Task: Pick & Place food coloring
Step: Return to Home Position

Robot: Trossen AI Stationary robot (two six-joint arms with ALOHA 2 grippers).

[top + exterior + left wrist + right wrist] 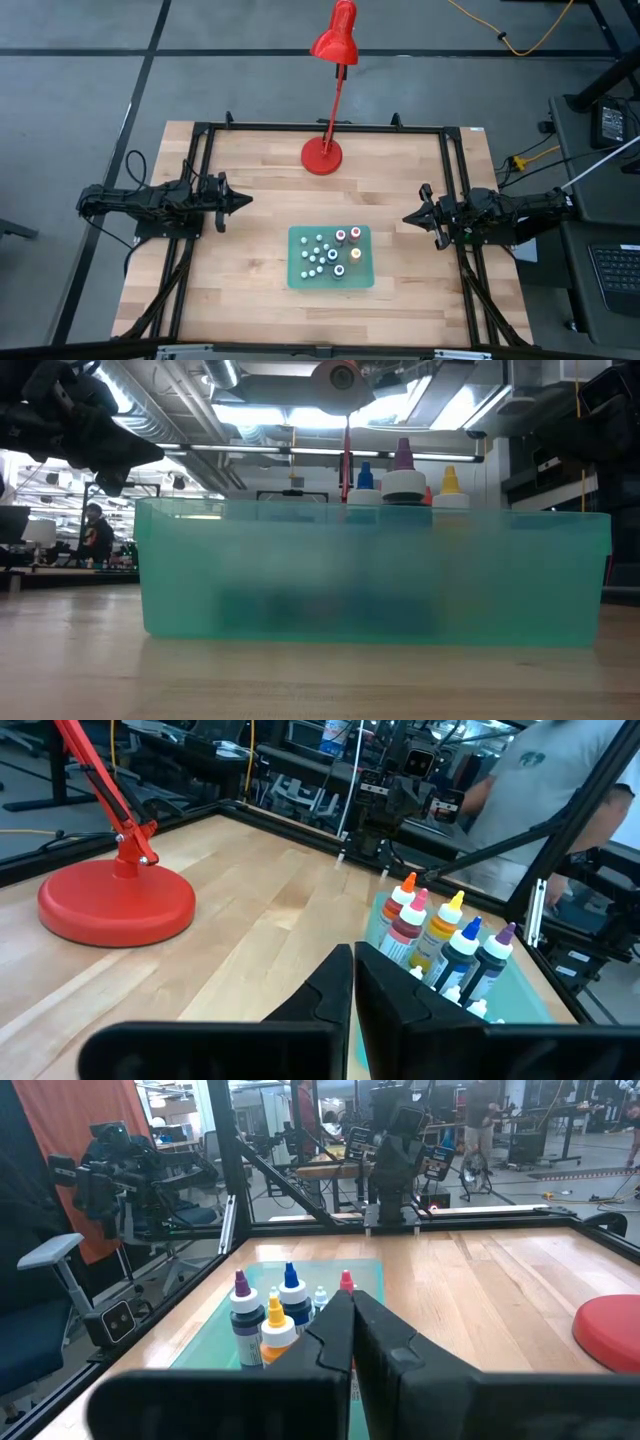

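Note:
The food coloring (330,255) is several tiny bottles standing upright inside a flat green tray (295,281) on the near middle of the table. Small white-capped ones are on its left, and larger ones with coloured tops (440,932) (268,1315) on its right. Their tips (403,478) rise above the tray's wall (370,575) in the low view. My left gripper (246,200) (353,962) hovers shut, left of and beyond the tray. My right gripper (407,217) (352,1305) hovers shut, just right of it. Neither touches anything.
A red desk lamp stands on its round base (322,155) (115,905) at the far middle of the table, with its head (337,40) leaning past the far edge. A black frame (320,127) runs around the tabletop. A person (560,790) stands beyond the table's right side.

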